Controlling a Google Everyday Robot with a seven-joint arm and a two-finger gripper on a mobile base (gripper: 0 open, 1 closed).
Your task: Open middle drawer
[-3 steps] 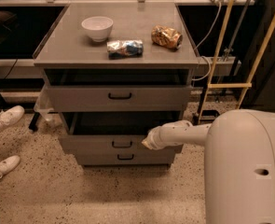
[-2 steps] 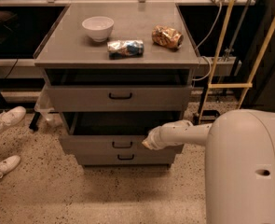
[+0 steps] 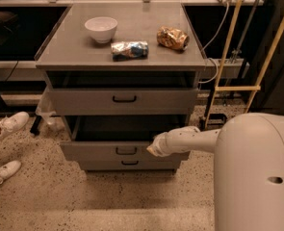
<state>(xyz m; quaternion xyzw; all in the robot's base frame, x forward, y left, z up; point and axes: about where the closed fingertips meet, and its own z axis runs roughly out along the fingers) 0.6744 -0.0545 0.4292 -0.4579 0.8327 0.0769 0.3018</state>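
We see a grey cabinet (image 3: 55, 57) with three drawers, viewed from above and in front; the robot's white body (image 3: 257, 177) fills the lower right corner. The middle drawer (image 3: 93, 151) stands out from the cabinet front, its dark inside open to view above the front panel; its small black handle (image 3: 126, 150) sits at the middle of that panel. The top drawer (image 3: 79, 101) lies above it, and the bottom drawer (image 3: 103, 165) shows only as a narrow strip just beneath.

The arm (image 3: 194, 138) reaches leftward from the body; the gripper (image 3: 154, 148) is at the right part of the middle drawer's front, near its upper edge and to the right of the handle; the gripper is shut, though we cannot tell whether it is holding anything thin.

On the cabinet top, a white bowl (image 3: 101, 29) stands toward the back left; a crumpled blue and silver packet (image 3: 129, 50) lies near the middle toward the front edge; a brown snack bag (image 3: 172, 37) lies toward the right edge.

On the speckled floor (image 3: 83, 201), two white shoes (image 3: 9, 123) (image 3: 3, 171) appear at the left edge; yellow poles (image 3: 228, 47) rise to the right of the cabinet.
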